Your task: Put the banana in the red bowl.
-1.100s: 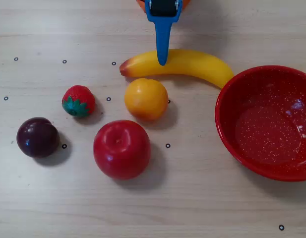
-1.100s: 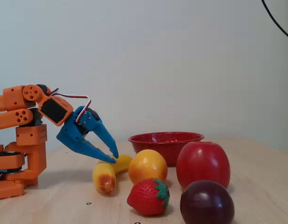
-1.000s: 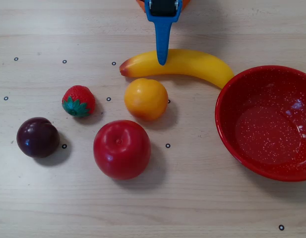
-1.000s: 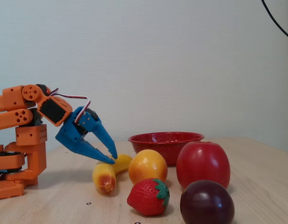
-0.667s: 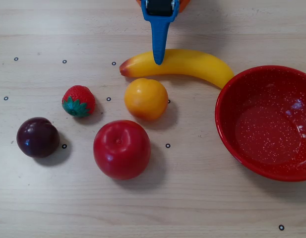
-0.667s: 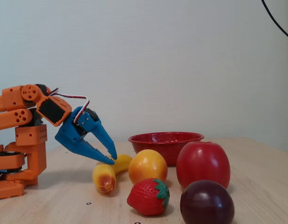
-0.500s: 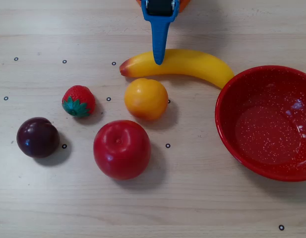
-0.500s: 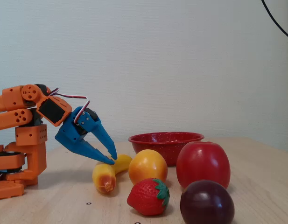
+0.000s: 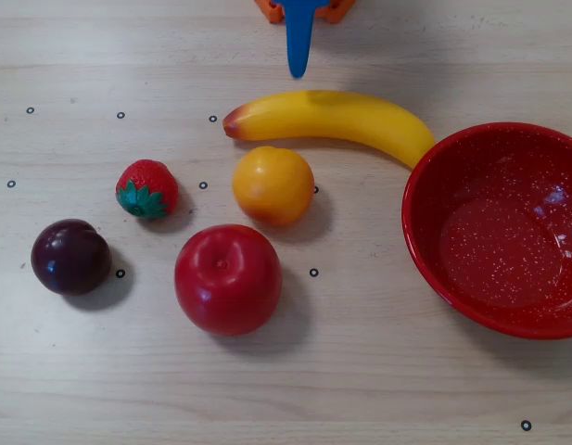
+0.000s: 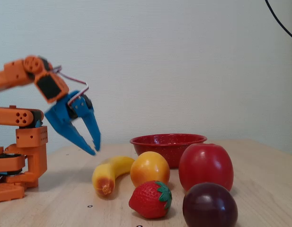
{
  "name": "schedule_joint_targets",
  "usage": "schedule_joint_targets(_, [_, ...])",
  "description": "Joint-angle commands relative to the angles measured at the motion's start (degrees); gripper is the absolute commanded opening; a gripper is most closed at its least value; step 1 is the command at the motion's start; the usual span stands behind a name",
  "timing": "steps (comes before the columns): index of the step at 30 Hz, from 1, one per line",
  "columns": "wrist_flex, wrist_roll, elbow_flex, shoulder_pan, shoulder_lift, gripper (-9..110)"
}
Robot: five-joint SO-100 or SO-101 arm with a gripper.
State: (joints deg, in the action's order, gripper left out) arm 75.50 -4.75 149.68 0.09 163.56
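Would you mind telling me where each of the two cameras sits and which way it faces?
Overhead view: above the table, facing straight down at the fruit; only the blue tip of the gripper enters at the top edge.
Fixed view: low at table height, facing the arm's side across the fruit; orange arm and nearly closed gripper on the left.
Shared: banana, red bowl, orange, apple, strawberry, plum.
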Motion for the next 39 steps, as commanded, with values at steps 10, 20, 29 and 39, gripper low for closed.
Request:
schedule_joint_targets(10, [14.77,8.7,-26.19,4.57,-15.56,0])
schedule_joint_targets(20, [10.11,13.45,-25.84,7.65,-26.28,11])
schedule_joint_targets(29, [6.24,17.75,-22.32,11.78,-32.52,36])
schedule_joint_targets(39, [3.78,16.79,-19.42,11.78,-38.5,54])
